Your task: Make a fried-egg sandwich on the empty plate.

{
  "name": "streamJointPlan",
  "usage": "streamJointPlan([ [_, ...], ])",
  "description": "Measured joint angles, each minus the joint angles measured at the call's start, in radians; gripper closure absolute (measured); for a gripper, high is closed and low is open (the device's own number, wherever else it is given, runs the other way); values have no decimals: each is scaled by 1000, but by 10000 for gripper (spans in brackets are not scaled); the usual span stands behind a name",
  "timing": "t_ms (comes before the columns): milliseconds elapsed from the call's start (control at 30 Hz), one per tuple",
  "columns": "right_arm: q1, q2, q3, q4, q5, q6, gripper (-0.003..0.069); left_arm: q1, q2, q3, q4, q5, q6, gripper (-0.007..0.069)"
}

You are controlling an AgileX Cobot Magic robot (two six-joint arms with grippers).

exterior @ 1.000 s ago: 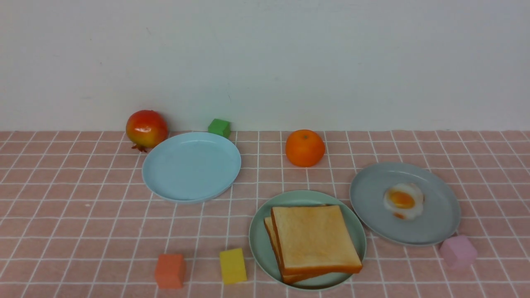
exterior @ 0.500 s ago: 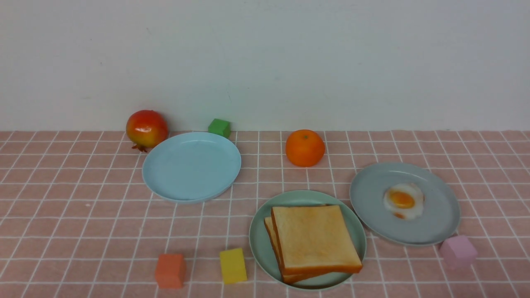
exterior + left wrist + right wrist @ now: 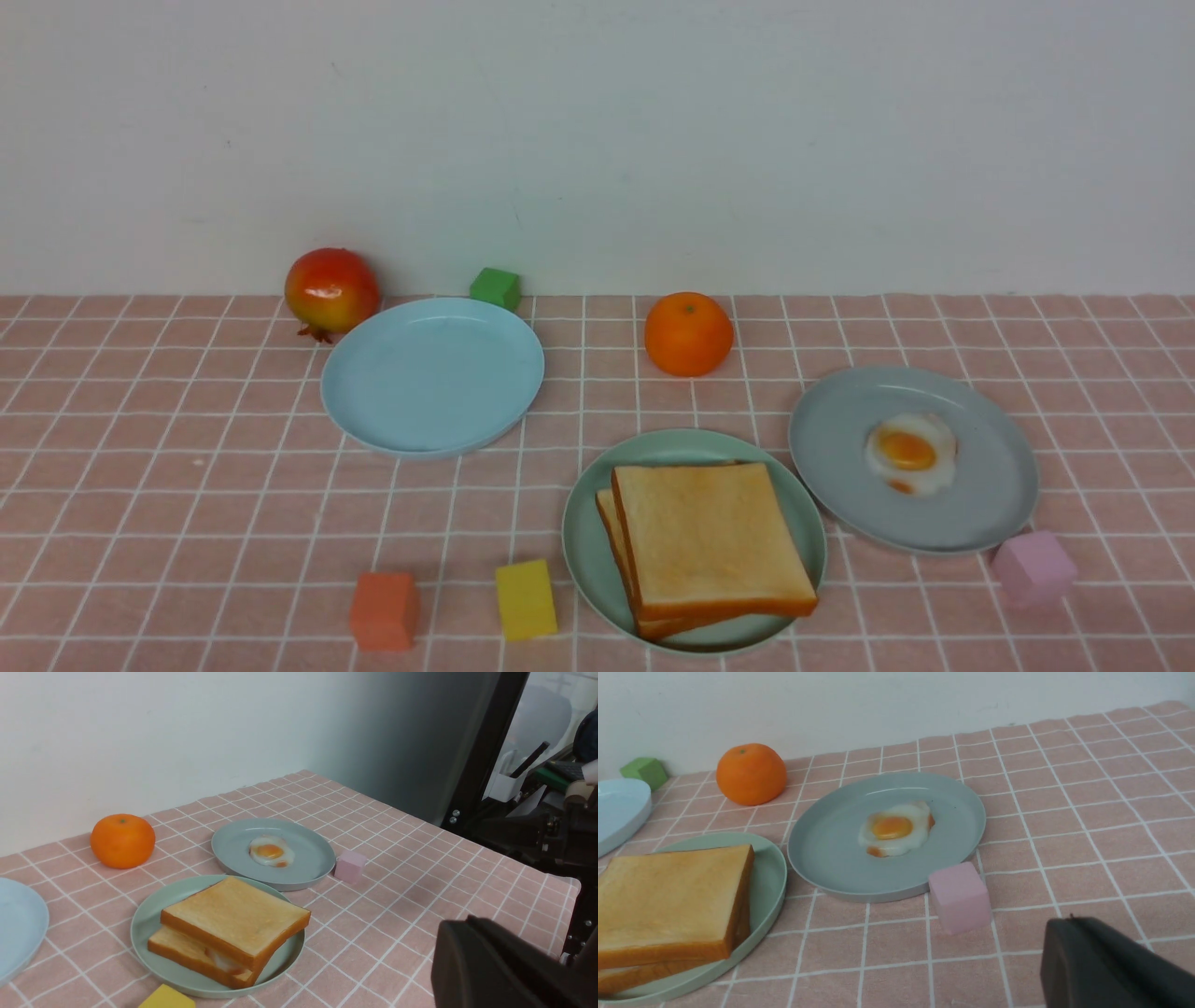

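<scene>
Low and right of centre in the front view sits the mint-green plate [image 3: 586, 541], round with a low rim. On it lie two toast slices [image 3: 702, 541], thick and square, golden on the face with orange-brown crusts, stacked flat with the lower one poking out to the left. A sliver of white and orange shows between them in the left wrist view. A fried egg [image 3: 910, 453], flat and white with an orange yolk, lies right of the toast.
</scene>
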Motion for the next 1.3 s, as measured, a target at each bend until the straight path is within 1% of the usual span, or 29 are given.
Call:
streamJointPlan([
  [100,0,0,0,78,1,-86,655,0,0,0,0,2,0,612],
  [133,0,0,0,128,6,-160,655,0,0,0,0,2,0,612],
  [200,0,0,0,187,16,-254,655,0,0,0,0,2,0,612],
  [267,0,0,0,218,41,-301,655,0,0,0,0,2,0,612],
  [333,0,0,0,224,88,-314,653,0,0,0,0,2,0,612],
  [500,0,0,-2,227,102,-325,653,0,0,0,0,3,0,612],
  [1300,0,0,-4,227,107,-331,643,0,0,0,0,4,0,612],
])
